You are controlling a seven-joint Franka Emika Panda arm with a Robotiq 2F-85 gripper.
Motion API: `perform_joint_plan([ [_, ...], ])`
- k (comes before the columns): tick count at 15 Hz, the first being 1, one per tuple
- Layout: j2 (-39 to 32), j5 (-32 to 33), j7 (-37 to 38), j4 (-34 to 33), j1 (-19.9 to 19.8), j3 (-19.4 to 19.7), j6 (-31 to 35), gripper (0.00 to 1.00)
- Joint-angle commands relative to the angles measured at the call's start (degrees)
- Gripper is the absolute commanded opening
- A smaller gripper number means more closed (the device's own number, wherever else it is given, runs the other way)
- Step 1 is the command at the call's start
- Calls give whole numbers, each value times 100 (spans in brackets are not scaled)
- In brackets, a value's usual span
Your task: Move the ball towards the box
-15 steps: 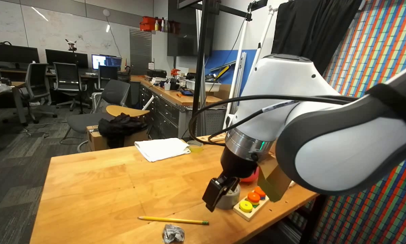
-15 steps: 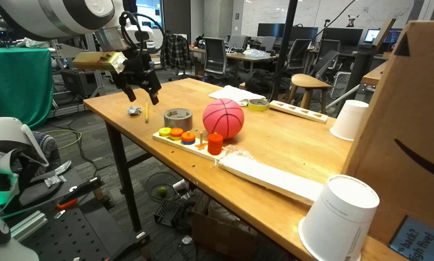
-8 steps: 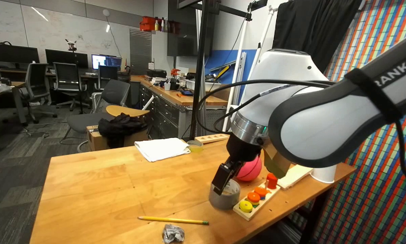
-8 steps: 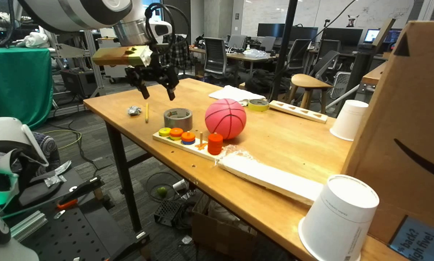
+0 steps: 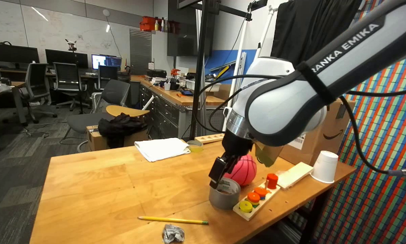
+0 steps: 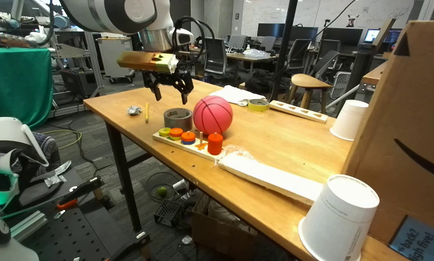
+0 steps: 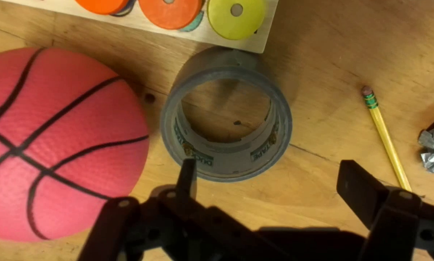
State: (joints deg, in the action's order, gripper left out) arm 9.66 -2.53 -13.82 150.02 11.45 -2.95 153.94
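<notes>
The pink-red ball [image 6: 213, 115] with dark seams rests on the wooden table beside the grey tape roll [image 7: 226, 159]; a narrow gap parts them in the wrist view. Large and brown, the box [image 6: 401, 127] stands at the table's far end, also visible behind the arm in an exterior view. My gripper [image 6: 171, 99] hangs above the table near the tape roll, jaws wide apart and holding nothing. In the wrist view the ball [image 7: 68, 108] lies left of both fingers, and the left fingertip overlaps the tape roll's rim. The arm partly covers the ball [image 5: 242, 170] in an exterior view.
A peg toy [image 6: 188, 139] with coloured rings lies along the near edge, then a pale wooden board [image 6: 271, 177]. White cups [image 6: 340, 217] stand by the box. A pencil [image 5: 172, 220], crumpled foil [image 5: 173, 234], a white cloth [image 5: 162, 149] and yellow tape [image 6: 258, 105] are also around.
My gripper has moved over the table towards the ball and tape roll, staying open. The ball has rolled a little towards the tape roll, away from the box.
</notes>
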Motion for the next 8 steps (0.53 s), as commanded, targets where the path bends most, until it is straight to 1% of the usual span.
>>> perform_joint_plan([
  [1,-579,-248,-527,-663,-158,122,-522,100],
  [3,-672,756,28,-905,-658,201,-1009,100],
  [4,-522,1352,353,-954,-909,302,-1165,100],
  [6,170,1961,582,-808,-1189,425,-1087,100],
  [8,864,2452,832,-550,-1415,414,-961,100],
])
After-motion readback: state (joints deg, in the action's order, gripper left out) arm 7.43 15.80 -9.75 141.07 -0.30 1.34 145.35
